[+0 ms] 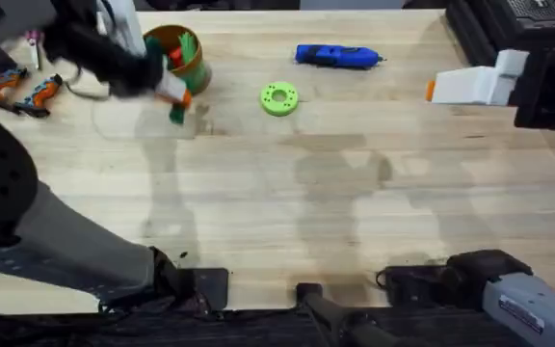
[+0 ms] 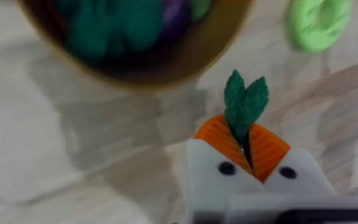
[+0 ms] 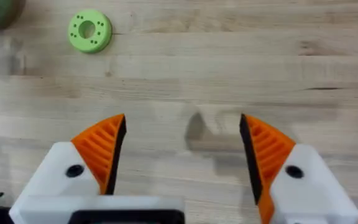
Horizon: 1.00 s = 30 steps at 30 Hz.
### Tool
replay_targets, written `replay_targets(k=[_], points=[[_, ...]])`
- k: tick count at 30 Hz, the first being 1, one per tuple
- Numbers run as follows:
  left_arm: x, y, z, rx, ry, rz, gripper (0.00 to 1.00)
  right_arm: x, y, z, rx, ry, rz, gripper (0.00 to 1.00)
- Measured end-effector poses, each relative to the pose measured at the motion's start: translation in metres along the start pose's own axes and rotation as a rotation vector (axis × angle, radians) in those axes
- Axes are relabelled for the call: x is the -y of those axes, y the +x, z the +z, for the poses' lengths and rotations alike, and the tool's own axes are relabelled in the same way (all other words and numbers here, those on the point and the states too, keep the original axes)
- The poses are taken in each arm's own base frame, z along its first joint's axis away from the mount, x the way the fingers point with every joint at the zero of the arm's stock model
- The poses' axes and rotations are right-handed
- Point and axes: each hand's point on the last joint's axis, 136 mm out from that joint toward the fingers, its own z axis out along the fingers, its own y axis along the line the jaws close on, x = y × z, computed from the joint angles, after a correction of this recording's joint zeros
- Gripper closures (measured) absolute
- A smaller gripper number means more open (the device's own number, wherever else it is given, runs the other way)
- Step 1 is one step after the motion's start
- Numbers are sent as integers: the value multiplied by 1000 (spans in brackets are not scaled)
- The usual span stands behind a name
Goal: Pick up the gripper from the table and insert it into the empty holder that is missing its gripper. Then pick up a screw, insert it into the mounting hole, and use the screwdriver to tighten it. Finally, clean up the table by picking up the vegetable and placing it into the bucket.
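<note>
Vegetable (image 2: pixel 244 102) pinched between orange pads of left gripper (image 2: pixel 248 149), leafy tip protruding, held just outside bucket (image 1: pixel 183 56) rim, at about 6 o'clock from it. Bucket contents blurred, possibly other toy pieces. Lime-green ring (image 1: pixel 278 98) at 3 o'clock of bucket; screwdriver (image 1: pixel 337 57) beyond. Right gripper (image 3: pixel 182 155) spread wide over bare table (image 1: pixel 355 212).

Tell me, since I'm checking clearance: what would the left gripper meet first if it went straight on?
Probably the bucket: the left gripper, shut on the vegetable, points toward its rim. Depth is unclear, so it might pass over it.
</note>
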Motion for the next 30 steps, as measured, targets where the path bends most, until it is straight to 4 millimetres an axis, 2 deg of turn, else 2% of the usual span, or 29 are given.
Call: replay_targets(k=[5, 8, 11, 13, 18, 21, 24, 30], points=[[18, -60, -45, 184, 11, 126, 985, 0, 0, 0, 0, 0, 0, 8], [21, -95, -72, 303, -37, 191, 985, 0, 0, 0, 0, 0, 0, 8], [18, -123, -92, 399, -102, 203, 986, 0, -1, 0, 4, -1, 0, 7], [14, -132, -98, 433, -134, 180, 986, 0, -2, 0, 10, -2, -1, 8], [3, -132, -97, 431, -174, 98, 987, -1, -3, 0, 13, -2, -1, 8], [-6, -132, -89, 412, -197, 67, 987, -1, -4, 0, 17, -3, -2, 9], [-17, -132, -72, 377, -203, 39, 978, -1, -6, 0, 25, -4, -3, 7], [-38, -127, -35, 298, -194, -22, 879, -1, -6, 0, 25, -4, -2, 9]])
